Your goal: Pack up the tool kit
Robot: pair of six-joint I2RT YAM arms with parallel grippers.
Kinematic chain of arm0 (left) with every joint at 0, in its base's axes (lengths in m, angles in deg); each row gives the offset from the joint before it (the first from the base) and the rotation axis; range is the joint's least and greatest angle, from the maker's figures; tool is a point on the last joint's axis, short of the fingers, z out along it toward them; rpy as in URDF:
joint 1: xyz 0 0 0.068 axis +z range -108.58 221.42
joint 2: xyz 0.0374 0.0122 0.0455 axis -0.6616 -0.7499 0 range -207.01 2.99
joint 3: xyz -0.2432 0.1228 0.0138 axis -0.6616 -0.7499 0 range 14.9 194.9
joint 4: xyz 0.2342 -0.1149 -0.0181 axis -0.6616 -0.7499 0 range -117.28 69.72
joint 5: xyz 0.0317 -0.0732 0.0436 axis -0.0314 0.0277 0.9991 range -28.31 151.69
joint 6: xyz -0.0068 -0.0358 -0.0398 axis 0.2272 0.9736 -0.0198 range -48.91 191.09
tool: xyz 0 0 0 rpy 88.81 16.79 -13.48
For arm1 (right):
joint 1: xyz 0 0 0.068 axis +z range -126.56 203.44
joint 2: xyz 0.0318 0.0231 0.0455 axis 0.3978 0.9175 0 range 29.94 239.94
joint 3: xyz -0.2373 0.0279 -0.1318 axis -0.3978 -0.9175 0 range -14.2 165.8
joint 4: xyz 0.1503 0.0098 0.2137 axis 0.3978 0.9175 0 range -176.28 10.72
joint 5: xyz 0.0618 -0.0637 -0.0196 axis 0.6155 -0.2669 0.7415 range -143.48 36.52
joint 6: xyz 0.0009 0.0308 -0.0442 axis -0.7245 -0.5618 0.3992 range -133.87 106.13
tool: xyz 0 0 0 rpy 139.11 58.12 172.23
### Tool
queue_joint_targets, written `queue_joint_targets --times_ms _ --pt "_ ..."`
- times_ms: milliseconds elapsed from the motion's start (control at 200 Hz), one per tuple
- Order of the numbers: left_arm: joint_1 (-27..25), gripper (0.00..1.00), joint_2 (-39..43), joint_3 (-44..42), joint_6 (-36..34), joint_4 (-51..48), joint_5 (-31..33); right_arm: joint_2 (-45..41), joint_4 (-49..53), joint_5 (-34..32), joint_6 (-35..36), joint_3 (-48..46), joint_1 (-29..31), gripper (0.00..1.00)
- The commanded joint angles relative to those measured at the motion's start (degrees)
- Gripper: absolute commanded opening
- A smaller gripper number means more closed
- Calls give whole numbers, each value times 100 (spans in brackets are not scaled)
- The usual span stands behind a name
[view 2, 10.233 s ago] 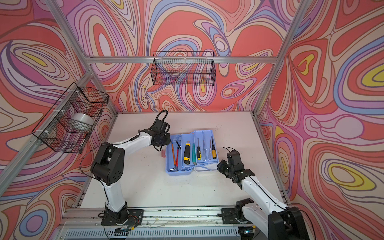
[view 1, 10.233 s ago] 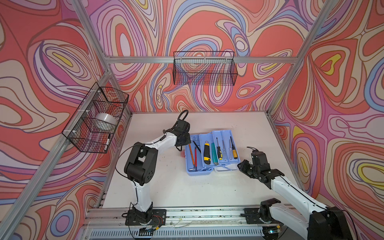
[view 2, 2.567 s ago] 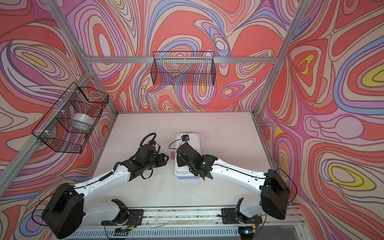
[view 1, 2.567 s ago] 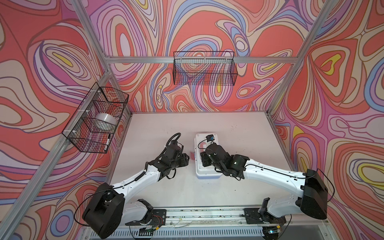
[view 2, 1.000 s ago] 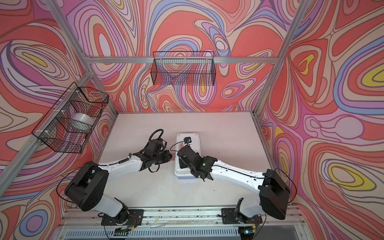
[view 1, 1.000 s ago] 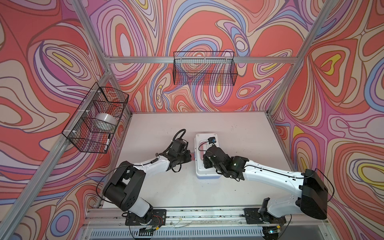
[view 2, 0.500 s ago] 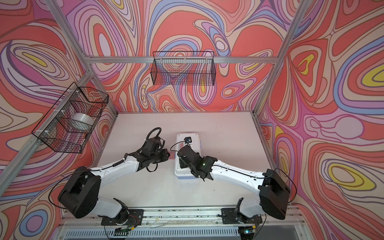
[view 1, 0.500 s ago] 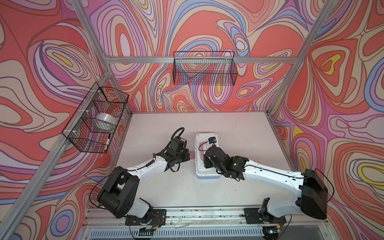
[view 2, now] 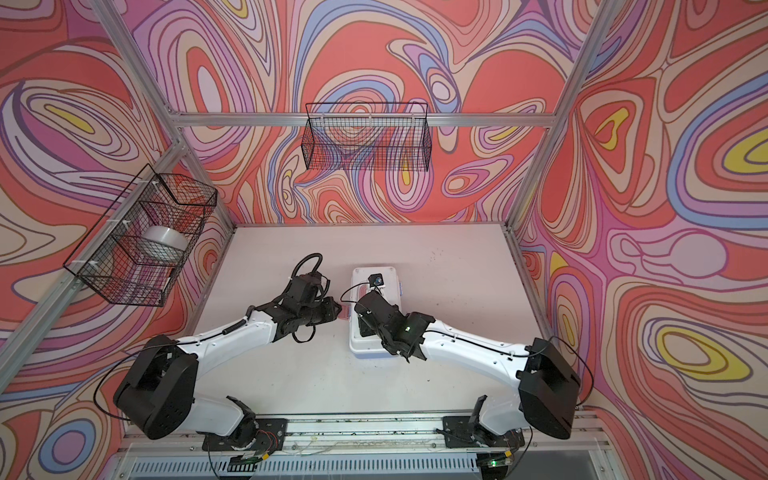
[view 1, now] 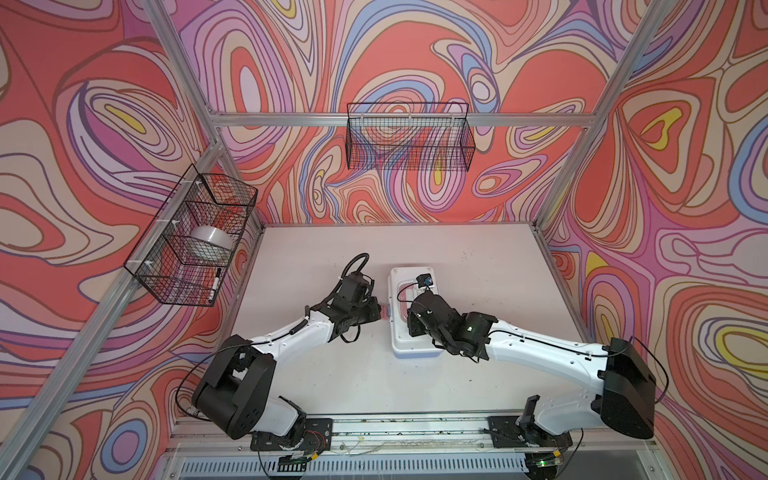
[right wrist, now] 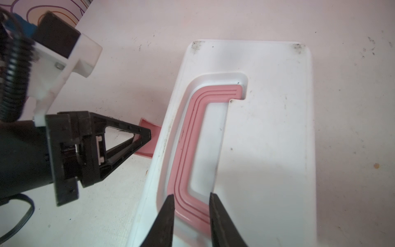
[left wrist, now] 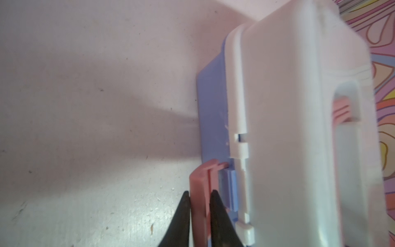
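The box (view 1: 409, 351) lies shut at mid-frame in both top views, on the table (view 1: 478, 257); the left gripper (left wrist: 198, 194), just left of it, pinches the pink latch (left wrist: 197, 181), which stands out from the box's side; the right gripper (right wrist: 191, 197), over the lid (right wrist: 267, 128), straddles the pink handle (right wrist: 193, 119), one finger at each edge.

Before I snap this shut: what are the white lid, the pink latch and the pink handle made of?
The lid looks like white moulded plastic, semi-gloss, scuffed and dirt-speckled. The latch: pink plastic, smooth, crisp moulded edges, probably rigid. The handle: pink, matte, grooved; hard plastic or rubbery coating, cannot tell.
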Motion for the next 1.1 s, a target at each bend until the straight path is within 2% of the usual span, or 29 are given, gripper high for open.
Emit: queue_joint_targets --times_ms 0,511,811,1097 --pt "-9 28 199 143 36 245 -212 -81 47 -59 -17 -26 -28 29" --pt "-8 30 103 61 132 468 -330 -30 40 -89 -17 -17 -22 29" --pt "-8 26 61 -226 469 972 -631 -17 56 -102 -15 -26 -24 29" --pt "-6 23 -64 -263 492 1040 -666 20 56 -97 -2 -26 -24 29"
